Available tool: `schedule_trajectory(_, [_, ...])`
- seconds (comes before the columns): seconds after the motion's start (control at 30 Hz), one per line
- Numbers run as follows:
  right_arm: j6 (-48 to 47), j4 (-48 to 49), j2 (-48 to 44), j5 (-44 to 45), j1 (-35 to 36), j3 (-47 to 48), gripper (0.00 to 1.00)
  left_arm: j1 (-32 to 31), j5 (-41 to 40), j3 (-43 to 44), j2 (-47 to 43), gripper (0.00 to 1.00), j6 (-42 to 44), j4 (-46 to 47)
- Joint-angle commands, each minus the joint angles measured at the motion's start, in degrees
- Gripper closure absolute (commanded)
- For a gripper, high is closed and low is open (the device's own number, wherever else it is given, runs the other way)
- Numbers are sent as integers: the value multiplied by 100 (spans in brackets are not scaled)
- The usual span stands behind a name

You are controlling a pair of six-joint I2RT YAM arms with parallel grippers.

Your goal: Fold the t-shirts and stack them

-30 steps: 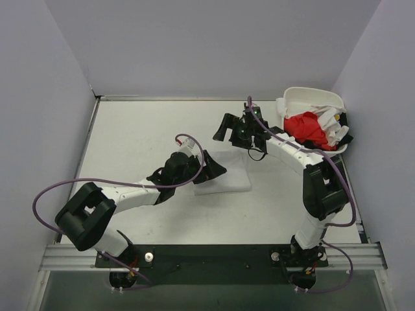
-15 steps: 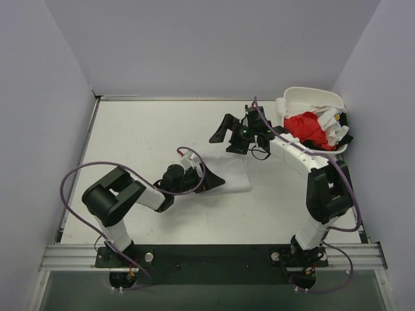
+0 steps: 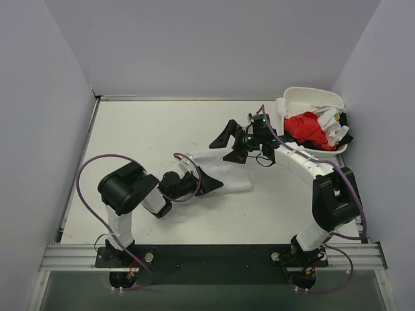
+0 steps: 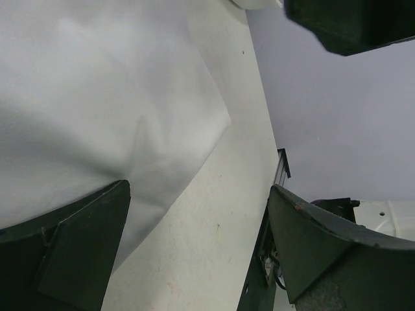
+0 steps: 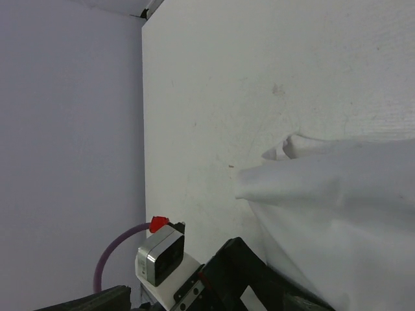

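Top external shows the folded white cloth t-shirt [image 3: 235, 176] lying crosswise between the spread left gripper [image 3: 209, 181] and the spread right gripper [image 3: 228, 144], left nearer.

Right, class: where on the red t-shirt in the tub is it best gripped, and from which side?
Pinch the crumpled middle of the red t-shirt, coming from above. It lies bunched in the white tub with white shirts beside it, so the tub's wall likely blocks a sideways approach.
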Motion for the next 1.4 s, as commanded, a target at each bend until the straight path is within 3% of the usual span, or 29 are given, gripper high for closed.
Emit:
schedule_trajectory(0.0, [803, 1128, 326, -474, 2, -258, 0, -2, 159, -276, 231, 2, -58, 661])
schedule_trajectory(0.4, [1929, 2853, 1706, -835, 143, -118, 0, -38, 133, -531, 327, 3, -102, 890])
schedule_trajectory(1.0, [734, 1649, 2954, -221, -454, 1070, 0, -29, 194, -979, 284, 3, -181, 1180])
schedule_trajectory(1.1, [426, 1640, 2894, 42, -569, 938, 0, -29, 238, -1014, 266, 2, -199, 1180])
schedule_trajectory(1.37, [-768, 815, 1286, 860, -613, 797, 0, -46, 317, -900, 20, 3, -181, 917])
